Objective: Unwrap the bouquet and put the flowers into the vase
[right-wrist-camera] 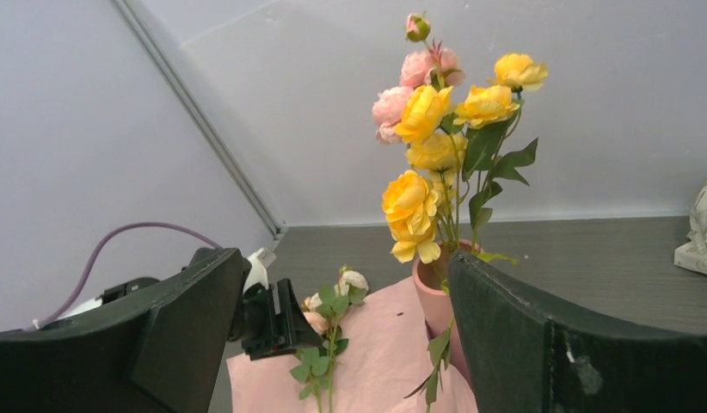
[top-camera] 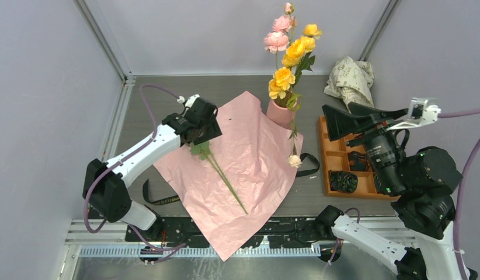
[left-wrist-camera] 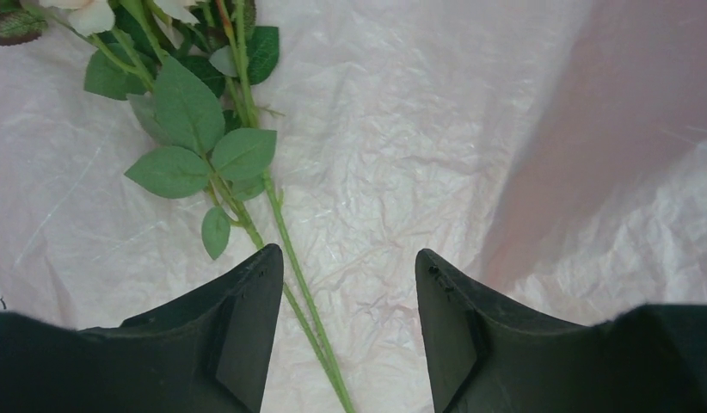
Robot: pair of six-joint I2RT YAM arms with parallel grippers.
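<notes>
The bouquet's lilac-pink paper [top-camera: 243, 169] lies spread flat on the table. Two green-stemmed flowers [top-camera: 221, 172] rest on it. In the left wrist view their stems [left-wrist-camera: 309, 310] run between my fingers without touching either. My left gripper [top-camera: 198, 135] [left-wrist-camera: 350, 267] hangs open over their leaves [left-wrist-camera: 191, 129], well above the paper. The salmon-pink vase [top-camera: 278, 112] [right-wrist-camera: 434, 301] stands at the paper's far edge with yellow and pink flowers [top-camera: 291, 55] [right-wrist-camera: 427, 112] in it. One cream-headed stem [top-camera: 294, 158] droops down its side. My right gripper [top-camera: 338, 121] [right-wrist-camera: 346, 275] is open and empty, right of the vase.
An orange compartment tray [top-camera: 334, 153] with dark items sits right of the paper, under the right arm. Crumpled printed white paper [top-camera: 350, 79] lies at the back right. Black ribbon [top-camera: 309, 166] trails off the paper's right edge, and more ribbon [top-camera: 159, 199] off its left.
</notes>
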